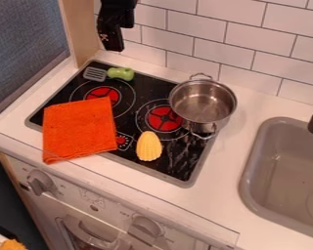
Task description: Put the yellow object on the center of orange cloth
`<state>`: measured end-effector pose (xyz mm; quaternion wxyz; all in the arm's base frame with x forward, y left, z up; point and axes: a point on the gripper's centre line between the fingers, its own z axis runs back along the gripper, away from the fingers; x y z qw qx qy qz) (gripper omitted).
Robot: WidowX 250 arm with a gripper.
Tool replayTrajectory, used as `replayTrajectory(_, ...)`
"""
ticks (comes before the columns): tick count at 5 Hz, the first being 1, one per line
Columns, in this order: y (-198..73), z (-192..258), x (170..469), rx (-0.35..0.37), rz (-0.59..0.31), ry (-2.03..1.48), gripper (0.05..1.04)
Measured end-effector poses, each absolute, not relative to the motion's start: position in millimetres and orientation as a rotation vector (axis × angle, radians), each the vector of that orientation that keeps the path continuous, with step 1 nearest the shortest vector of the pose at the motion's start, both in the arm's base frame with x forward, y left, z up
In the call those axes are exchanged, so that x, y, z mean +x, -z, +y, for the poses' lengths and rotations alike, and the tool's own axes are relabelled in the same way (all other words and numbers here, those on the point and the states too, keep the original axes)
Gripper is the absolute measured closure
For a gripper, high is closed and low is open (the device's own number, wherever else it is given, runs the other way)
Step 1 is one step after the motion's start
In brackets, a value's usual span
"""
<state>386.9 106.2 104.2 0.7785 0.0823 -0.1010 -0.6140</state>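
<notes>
Hanging hand (112, 45): mine, upper left; apart or together, I cannot tell
Yellow object (148, 146): on the stove (166, 168), just beside orange cloth (79, 129)

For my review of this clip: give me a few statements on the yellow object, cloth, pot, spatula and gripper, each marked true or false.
1. The yellow object lies on the cloth. False: it lies on the stove, to the right of the cloth in the picture.
2. The pot has no lid on. True.
3. The spatula is in the sink. False: it lies at the back of the stove.
4. Part of the cloth reaches past the stove's edge. True.
5. The gripper is holding the yellow object. False: it is well away from it, near the tiled wall.
</notes>
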Motion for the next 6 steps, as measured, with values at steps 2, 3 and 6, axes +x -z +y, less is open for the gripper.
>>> replayTrajectory(2, -85, 86, 387, 0.086, -0.21, 1.311, 0.083)
replayTrajectory(3, -75, 76, 380, 0.052, -0.192, 1.298, 0.084)
replayTrajectory(6, -65, 43, 321, 0.034, -0.184, 1.274, 0.083)
